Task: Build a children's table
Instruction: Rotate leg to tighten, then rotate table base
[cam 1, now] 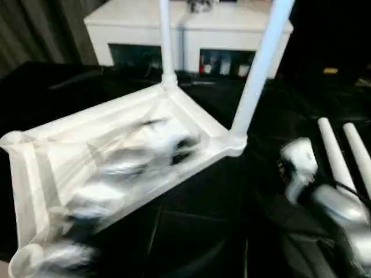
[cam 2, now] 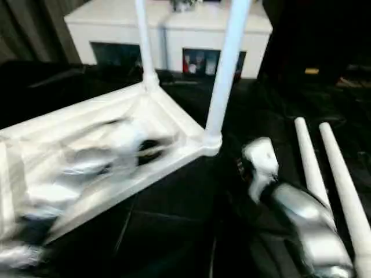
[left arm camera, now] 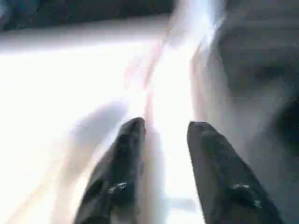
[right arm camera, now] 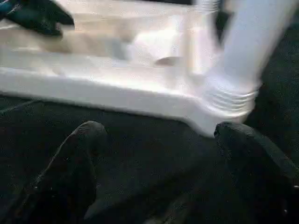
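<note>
Both grippers gape empty: right gripper (right arm camera: 156, 154) beside the tabletop (right arm camera: 117, 93), left gripper (left arm camera: 163, 154) over it.

The tabletop (cam 1: 191, 113) is white, with raised white ribs on the side facing up. The two standing legs (cam 1: 261, 66) are white too, and so are the two loose legs (cam 1: 339, 156) on the right. They all lie on a black cloth (cam 1: 191, 220). The far cabinet (cam 1: 133, 26) is white with dark glass fronts. The right arm (cam 2: 307, 226) is shiny silver. The left gripper (left arm camera: 161, 154) has black fingers.
</note>
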Controlling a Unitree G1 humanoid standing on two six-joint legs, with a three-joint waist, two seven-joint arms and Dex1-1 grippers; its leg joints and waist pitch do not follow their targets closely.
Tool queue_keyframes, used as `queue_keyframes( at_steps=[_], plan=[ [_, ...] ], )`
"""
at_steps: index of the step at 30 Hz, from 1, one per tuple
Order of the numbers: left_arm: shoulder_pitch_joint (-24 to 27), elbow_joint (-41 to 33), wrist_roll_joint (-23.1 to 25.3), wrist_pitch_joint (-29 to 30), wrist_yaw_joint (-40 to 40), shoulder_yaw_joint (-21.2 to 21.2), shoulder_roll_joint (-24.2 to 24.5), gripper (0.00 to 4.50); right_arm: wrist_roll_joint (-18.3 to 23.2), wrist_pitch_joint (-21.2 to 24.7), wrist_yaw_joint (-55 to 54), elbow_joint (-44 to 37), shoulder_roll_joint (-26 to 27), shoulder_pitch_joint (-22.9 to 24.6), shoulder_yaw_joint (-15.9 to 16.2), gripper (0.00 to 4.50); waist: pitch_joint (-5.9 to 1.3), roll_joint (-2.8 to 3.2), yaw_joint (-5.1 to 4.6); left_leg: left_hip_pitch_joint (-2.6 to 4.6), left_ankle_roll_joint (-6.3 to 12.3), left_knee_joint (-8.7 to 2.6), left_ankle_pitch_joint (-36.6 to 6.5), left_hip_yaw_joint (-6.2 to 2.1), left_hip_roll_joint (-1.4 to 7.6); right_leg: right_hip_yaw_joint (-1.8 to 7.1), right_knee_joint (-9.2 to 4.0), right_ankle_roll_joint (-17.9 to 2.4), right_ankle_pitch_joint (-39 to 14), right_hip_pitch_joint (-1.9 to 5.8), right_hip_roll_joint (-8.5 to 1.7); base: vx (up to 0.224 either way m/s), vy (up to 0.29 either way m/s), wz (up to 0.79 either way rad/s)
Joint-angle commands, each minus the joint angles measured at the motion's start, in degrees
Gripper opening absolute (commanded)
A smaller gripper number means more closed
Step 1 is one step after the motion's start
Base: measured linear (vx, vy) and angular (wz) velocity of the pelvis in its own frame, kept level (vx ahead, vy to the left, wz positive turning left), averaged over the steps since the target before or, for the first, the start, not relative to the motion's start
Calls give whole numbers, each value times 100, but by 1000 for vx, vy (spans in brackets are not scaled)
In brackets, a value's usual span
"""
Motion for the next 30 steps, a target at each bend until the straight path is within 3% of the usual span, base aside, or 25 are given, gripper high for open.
queue_keyframes(
  at_steps=[1, 2, 3, 4, 5, 6, 8, 9, 13, 17, 21, 24, 25, 28, 30],
  plan=[
    [33, -173, 87, 35, -186, 129, 127, 201, 58, 80, 163, -167, 35, -148, 185, 406, -307, -22, 19, 109, 260, -454, -1702, -5, 96, 126, -424, -1086, -1771, 220, -140, 0, 0, 0],
    [106, -164, 182, 30, -197, 209, 297, 213, 5, 79, 132, -135, 41, -202, 245, 406, -275, -28, 9, 104, 207, -486, -1790, -4, 107, 128, -431, -1120, -1782, 210, -128, 0, 0, 0],
    [147, -99, 287, 90, -128, 345, 455, 221, -105, 38, 51, -49, 93, -303, 335, 406, -274, -6, 38, 141, 167, -488, -1873, -1, 114, 128, -435, -1118, -1840, 186, -129, 0, 0, 0],
    [147, -99, 287, 90, -128, 345, 455, 221, -105, 38, 51, -49, 93, -303, 335, 406, -272, -32, 63, 176, 110, -485, -1981, 15, 113, 139, -427, -1119, -1902, 153, -131, 0, 0, 0],
    [169, -56, 385, 215, 19, 487, 612, 227, -190, 24, -35, 55, 157, -411, 417, 406, -272, -19, 75, 174, 86, -493, -2002, 14, 115, 149, -430, -1111, -1914, 157, -138, 0, 0, 0],
    [55, 242, 740, 549, 697, 722, 874, 241, -318, 1, -142, 247, 266, -610, 582, 406, -268, -30, 86, 176, -12, -497, -2037, 18, 102, 152, -407, -1084, -1881, 137, -122, 0, 0, 0],
    [-65, 435, 916, 764, 1215, 869, 948, 262, -394, -15, -203, 349, 310, -707, 651, 406, -282, -32, 69, 141, -93, -495, -2033, -3, 79, 139, -386, -979, -1895, 185, -132, 0, 0, 0],
    [-139, 543, 997, 884, 1505, 950, 972, 262, -437, -28, -233, 402, 329, -756, 684, 406, -283, -29, 83, 162, -122, -489, -2019, -4, 81, 146, -398, -964, -1846, 170, -132, 0, 0, 0],
    [-120, 836, 1309, 1211, 2204, 1183, 1243, 297, -601, -18, -266, 635, 450, -936, 797, 406, -306, -56, 89, 112, -95, -487, -1846, -20, 69, 144, -362, -1023, -1556, 223, -148, 0, 0, 0],
    [71, 1085, 1783, 1376, 2565, 1126, 1532, 333, -767, 1, -461, 833, 527, -1044, 905, 406, -334, -48, 90, 93, -21, -461, -1454, -19, 71, 139, -315, -1104, -1089, 239, -143, 0, 0, 0],
    [396, 1206, 2118, 1598, 2607, 786, 1830, 359, -924, -57, -619, 928, 559, -1036, 917, 406, -344, -35, 97, 104, 32, -455, -1385, -14, 78, 138, -303, -1220, -837, 241, -141, 0, 0, 0],
    [602, 1246, 2240, 1757, 2479, 516, 1980, 381, -988, -44, -732, 1032, 590, -1044, 877, 406, -335, -25, 90, 119, 16, -471, -1502, -14, 83, 141, -303, -1249, -884, 234, -138, 0, 0, 0],
    [644, 1203, 2281, 1806, 2458, 474, 2006, 397, -1022, -60, -767, 1055, 592, -1044, 876, 406, -338, 3, 106, 144, -1, -467, -1541, -12, 89, 143, -309, -1263, -896, 220, -143, 0, 0, 0],
    [700, 1109, 2257, 1909, 2337, 417, 1977, 405, -1015, -59, -798, 1080, 622, -1040, 865, 406, -317, -8, 119, 141, -60, -487, -1756, -12, 89, 148, -330, -1256, -1066, 217, -147, 0, 0, 0],
    [699, 944, 2035, 2046, 2180, 483, 1782, 441, -1032, -60, -857, 1143, 657, -1051, 877, 406, -305, -14, 116, 162, -123, -501, -1984, -19, 91, 151, -359, -1205, -1355, 201, -160, 0, 0, 0]
  ],
)
